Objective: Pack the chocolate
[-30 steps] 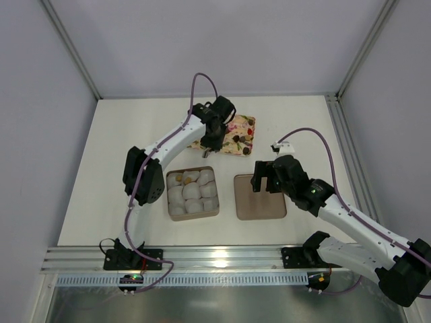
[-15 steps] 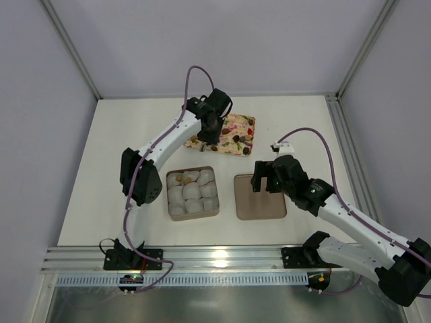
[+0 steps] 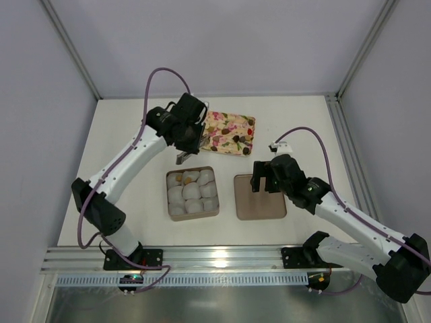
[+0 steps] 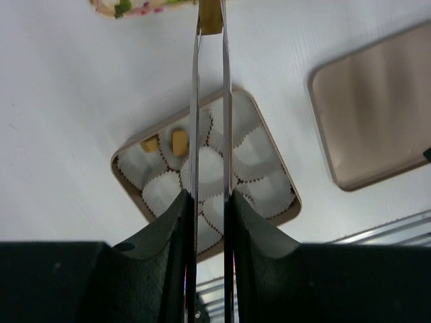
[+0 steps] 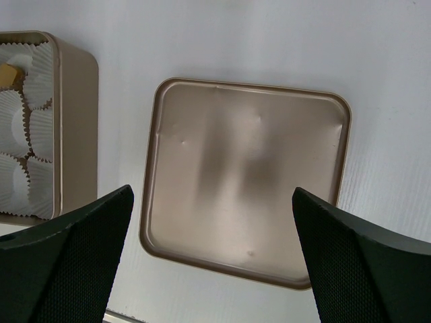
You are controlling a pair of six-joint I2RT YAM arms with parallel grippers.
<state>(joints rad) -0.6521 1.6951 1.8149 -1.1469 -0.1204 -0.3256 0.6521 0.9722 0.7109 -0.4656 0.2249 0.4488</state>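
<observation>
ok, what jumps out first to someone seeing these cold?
The left pincer, just left of the floral tray, pinches a tan chocolate piece between long thin tips. Next to it the square box is full of white paper cups, with only two tan pieces in one corner. The right pincer hangs open over the brown lid beside the box.

One tan-gold chocolate [image 4: 211, 15] sits pinched in the left pincer [image 4: 210, 25]. Two more tan-gold pieces [image 4: 179, 140] lie in paper cups [image 4: 259, 151] at the box's [image 3: 192, 217] 11 o'clock corner (top view). Dark pieces [image 3: 238, 140] rest on the floral tray [image 3: 225, 124].
</observation>
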